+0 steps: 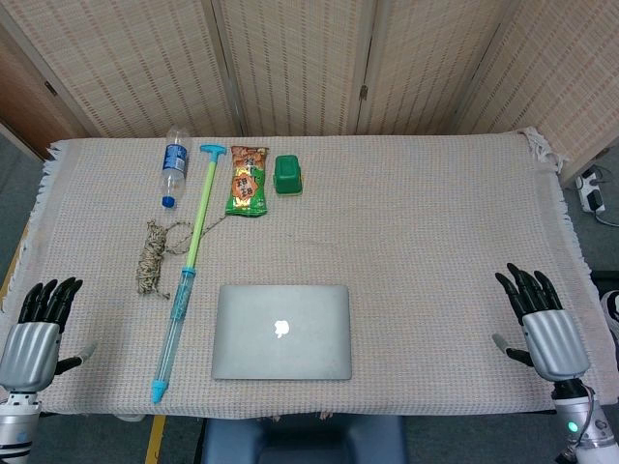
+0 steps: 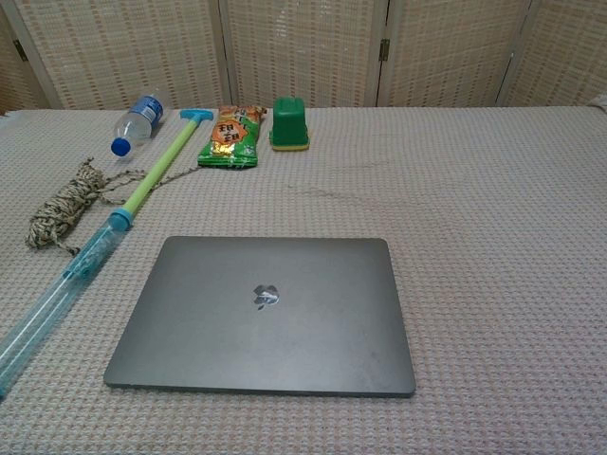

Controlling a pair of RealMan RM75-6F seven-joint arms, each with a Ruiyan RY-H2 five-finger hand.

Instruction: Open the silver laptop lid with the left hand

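On the near middle of the worktop (image 1: 435,242), which a woven beige cloth covers, the silver laptop (image 1: 281,332) lies flat with its lid shut and the logo facing up. Both hands are at the near corners, well apart from it. The left hand (image 1: 37,329) hovers at the near left edge, palm down, its dark fingers spread forward and holding nothing. The right hand (image 1: 542,319) hovers at the near right edge in the same way, fingers apart and empty. Neither hand shows in the chest view.

Just left of the laptop a long water-squirter toy (image 1: 186,275) with a green rod and clear blue barrel runs from far to near. A bundle of twine (image 1: 150,259) lies to its left, one strand trailing across the rod. Along the far side lie a plastic water bottle (image 1: 173,166) on its side, a snack packet (image 1: 248,181) and a small green container (image 1: 288,174), set side by side. Folding woven screens (image 1: 309,58) stand behind.
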